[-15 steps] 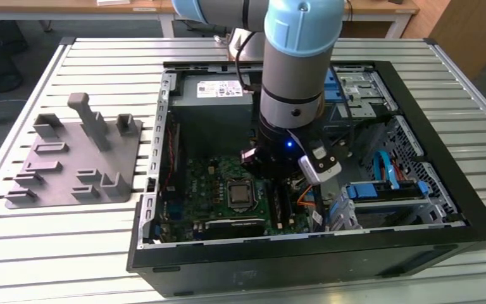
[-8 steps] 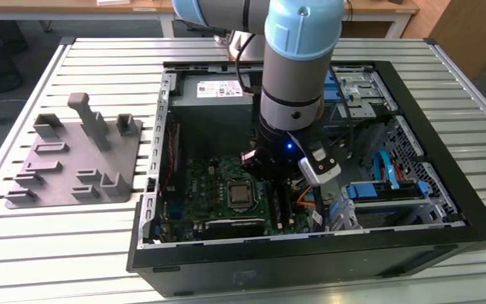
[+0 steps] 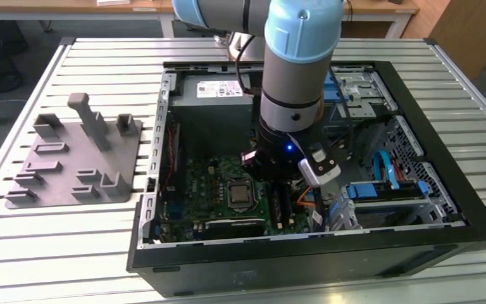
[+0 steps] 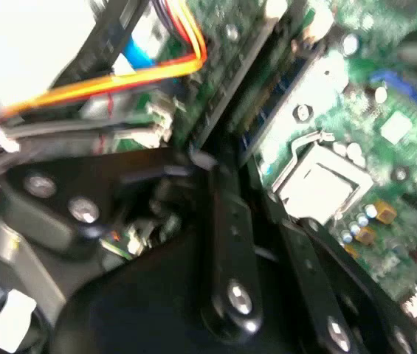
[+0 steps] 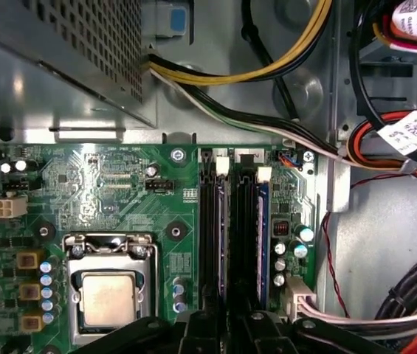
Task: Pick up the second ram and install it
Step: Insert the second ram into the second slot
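Observation:
Two long blue-green strips stand on edge in alternate black slots beside the processor socket (image 5: 108, 295) of the green motherboard (image 5: 97, 184). The one nearer the socket, which I take as the second ram (image 5: 223, 228), runs in under my gripper (image 5: 227, 335). The other strip (image 5: 263, 228) sits two slots further out. In the exterior view my gripper (image 3: 280, 189) is low inside the open computer case (image 3: 445, 209), right over these slots. The second wrist view shows my gripper (image 4: 241, 181) just above the slots (image 4: 267, 81), blurred.
A grey fixture (image 3: 74, 158) with upright posts lies on the slatted table (image 3: 57, 240) at the exterior view's left. Orange, yellow and black cables (image 5: 385, 169) hang close to the slots. The power supply (image 5: 53, 66) and the drive cages (image 3: 395, 183) crowd the case.

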### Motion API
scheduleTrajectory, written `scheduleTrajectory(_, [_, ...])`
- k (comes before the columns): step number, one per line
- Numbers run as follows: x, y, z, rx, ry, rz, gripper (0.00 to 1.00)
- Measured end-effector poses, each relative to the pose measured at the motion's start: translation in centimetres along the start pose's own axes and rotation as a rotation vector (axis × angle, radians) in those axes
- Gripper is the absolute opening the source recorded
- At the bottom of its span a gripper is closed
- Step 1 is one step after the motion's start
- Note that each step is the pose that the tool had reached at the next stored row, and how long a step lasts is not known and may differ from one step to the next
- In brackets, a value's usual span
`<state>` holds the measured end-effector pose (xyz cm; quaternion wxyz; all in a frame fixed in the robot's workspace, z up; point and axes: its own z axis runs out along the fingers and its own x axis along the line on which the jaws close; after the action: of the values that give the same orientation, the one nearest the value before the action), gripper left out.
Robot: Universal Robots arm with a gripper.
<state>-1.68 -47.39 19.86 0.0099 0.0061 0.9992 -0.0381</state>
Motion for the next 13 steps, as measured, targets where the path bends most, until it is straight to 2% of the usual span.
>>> scheduleTrajectory(1, [0.01, -0.02, -0.04, 0.0009, 0.0003, 0.0, 0.21])
scheduleTrajectory(4, [0.01, -0.03, -0.35, 0.0015, 0.0005, 0.0, 0.21])
scheduleTrajectory(9, [-0.03, 0.09, -2.61, 0.0011, 0.0004, 0.0, 0.21])
scheduleTrajectory(10, [-0.04, 0.16, -3.06, 0.0012, 0.0004, 0.0, 0.2])
scheduleTrajectory(11, [-0.05, 0.25, -3.48, 0.0012, 0.0004, 0.0, 0.13])
scheduleTrajectory(13, [-0.06, 0.41, -4.32, 0.0011, 0.0004, 0.0, 0.1])
